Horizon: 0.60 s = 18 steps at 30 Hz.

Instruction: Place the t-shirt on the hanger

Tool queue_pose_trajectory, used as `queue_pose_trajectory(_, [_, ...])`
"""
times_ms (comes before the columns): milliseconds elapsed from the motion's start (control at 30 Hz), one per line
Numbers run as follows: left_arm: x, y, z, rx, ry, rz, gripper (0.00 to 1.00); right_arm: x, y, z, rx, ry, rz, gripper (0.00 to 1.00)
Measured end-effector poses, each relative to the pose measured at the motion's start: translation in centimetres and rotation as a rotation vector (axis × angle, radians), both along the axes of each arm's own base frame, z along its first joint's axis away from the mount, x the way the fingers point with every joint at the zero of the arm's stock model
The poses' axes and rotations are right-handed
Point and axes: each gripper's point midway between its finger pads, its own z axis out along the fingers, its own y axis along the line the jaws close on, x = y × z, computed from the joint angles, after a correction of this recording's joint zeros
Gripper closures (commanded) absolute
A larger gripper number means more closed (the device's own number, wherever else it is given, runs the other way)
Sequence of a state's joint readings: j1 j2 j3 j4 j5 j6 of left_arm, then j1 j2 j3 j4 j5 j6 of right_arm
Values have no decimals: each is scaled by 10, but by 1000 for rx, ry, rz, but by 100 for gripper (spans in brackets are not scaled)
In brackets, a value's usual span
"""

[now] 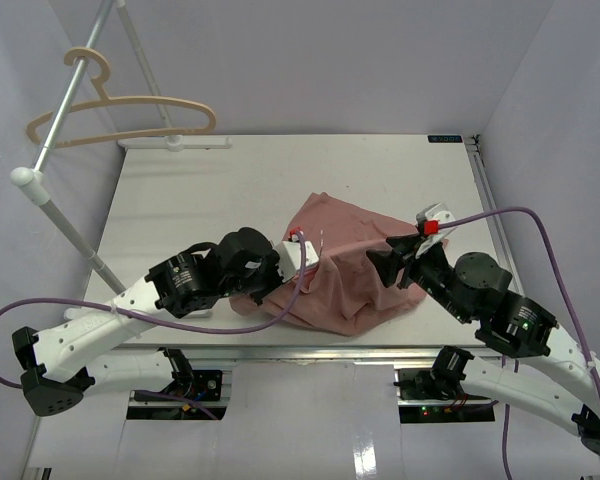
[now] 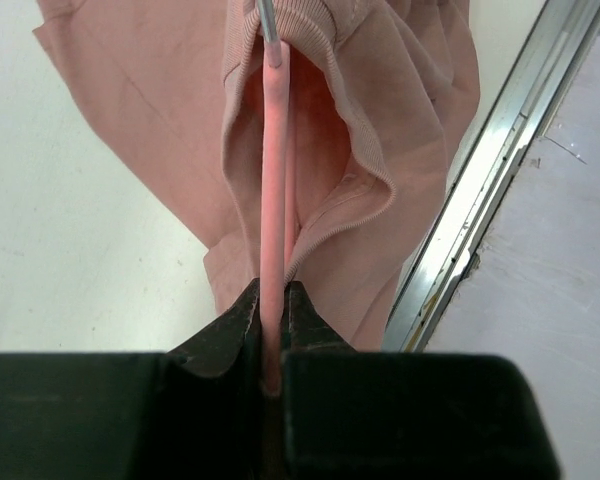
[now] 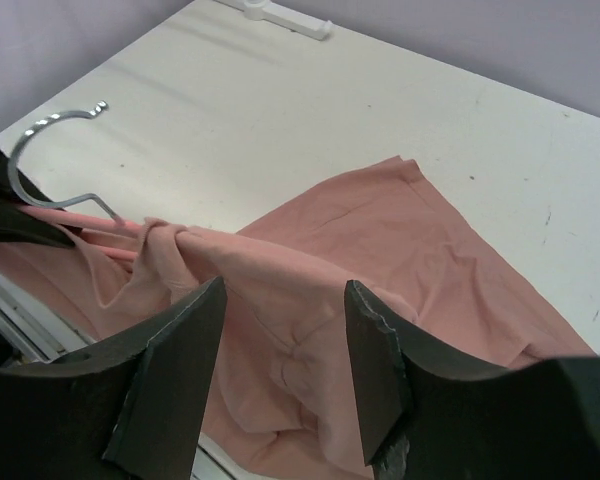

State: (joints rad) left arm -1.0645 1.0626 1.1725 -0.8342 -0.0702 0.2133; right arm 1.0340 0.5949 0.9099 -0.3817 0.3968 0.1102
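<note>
The dusty-pink t-shirt lies bunched at the table's front middle. My left gripper is shut on the thin pink hanger. In the left wrist view the gripper clamps the hanger's bar, which runs into the shirt's ribbed collar, with the metal hook beyond it. My right gripper is open at the shirt's right side. In the right wrist view the gripper hovers over the t-shirt, cloth draped over the hanger's arm, hook bare.
A thicker beige hanger hangs on the white rack pole at the back left. The rack's white foot lies on the table's far edge. The table's metal front rail runs right beside the shirt.
</note>
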Motion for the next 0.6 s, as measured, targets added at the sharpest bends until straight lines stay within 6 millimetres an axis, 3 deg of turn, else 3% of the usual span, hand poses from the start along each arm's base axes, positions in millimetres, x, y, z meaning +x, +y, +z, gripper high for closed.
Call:
queue_pose_trajectory(367, [6, 1, 26, -78, -5, 89, 100, 14, 8, -64, -88, 133, -84, 49])
queue_pose_trajectory(600, [5, 1, 26, -88, 5, 101, 100, 28, 8, -72, -71, 137, -173, 49])
